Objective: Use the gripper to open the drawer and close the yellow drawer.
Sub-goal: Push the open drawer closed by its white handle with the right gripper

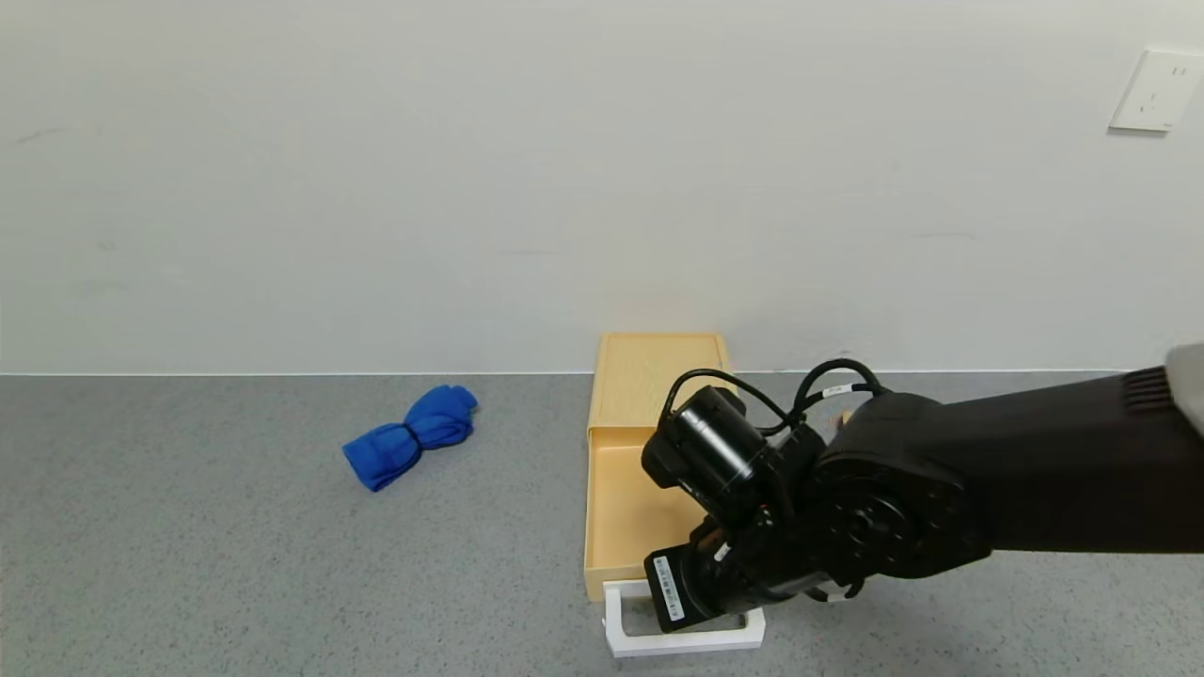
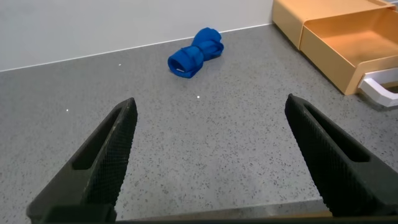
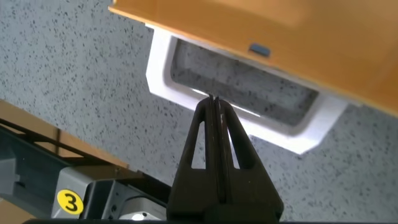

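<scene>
Grey counter: right hand [image 3: 214,102] (fingers pressed together) over handle [image 3: 186,93].

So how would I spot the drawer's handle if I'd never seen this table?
Find the grey table by the white wall, then the yellow drawer, pulled open. At its near end sits the handle, a white rectangular loop, with the right gripper shut inside it. Nothing else on the table is white.

I counted one yellow drawer [image 1: 632,489] on the worktop [image 1: 235,564], with one white loop handle [image 1: 679,639] at its near end. One blue cloth bundle [image 1: 412,435] lay to the drawer's left. I saw two end effectors, the left [image 2: 211,162] and the right [image 3: 216,124], and one wall socket [image 1: 1155,90] to the right of the drawer.
</scene>
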You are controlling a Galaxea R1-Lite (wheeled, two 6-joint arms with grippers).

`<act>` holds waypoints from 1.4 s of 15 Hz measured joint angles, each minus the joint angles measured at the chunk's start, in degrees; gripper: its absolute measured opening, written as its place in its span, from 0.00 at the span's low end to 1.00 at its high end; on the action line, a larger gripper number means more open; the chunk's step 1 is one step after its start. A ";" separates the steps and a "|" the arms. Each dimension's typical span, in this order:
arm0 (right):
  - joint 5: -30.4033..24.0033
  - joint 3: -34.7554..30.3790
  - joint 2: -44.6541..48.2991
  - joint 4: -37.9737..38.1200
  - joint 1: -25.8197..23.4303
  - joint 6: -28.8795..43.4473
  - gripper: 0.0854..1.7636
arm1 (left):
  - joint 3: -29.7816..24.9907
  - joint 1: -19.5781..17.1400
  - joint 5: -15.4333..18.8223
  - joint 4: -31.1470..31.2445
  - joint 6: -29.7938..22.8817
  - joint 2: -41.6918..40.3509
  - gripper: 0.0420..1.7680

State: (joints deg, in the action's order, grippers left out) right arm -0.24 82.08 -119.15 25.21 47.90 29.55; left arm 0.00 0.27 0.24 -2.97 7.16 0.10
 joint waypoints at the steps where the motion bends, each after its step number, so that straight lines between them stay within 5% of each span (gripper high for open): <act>1: 0.02 1.07 -1.27 0.01 0.37 0.05 0.02 | 0.00 0.00 0.02 0.02 0.00 0.00 0.97; 21: 3.93 8.80 -9.81 -0.60 0.87 -0.17 0.02 | 0.00 0.00 0.02 0.00 0.00 0.00 0.97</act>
State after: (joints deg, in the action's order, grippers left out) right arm 3.68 90.88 -128.96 24.61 48.76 29.38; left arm 0.00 0.27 0.27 -2.97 7.16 0.10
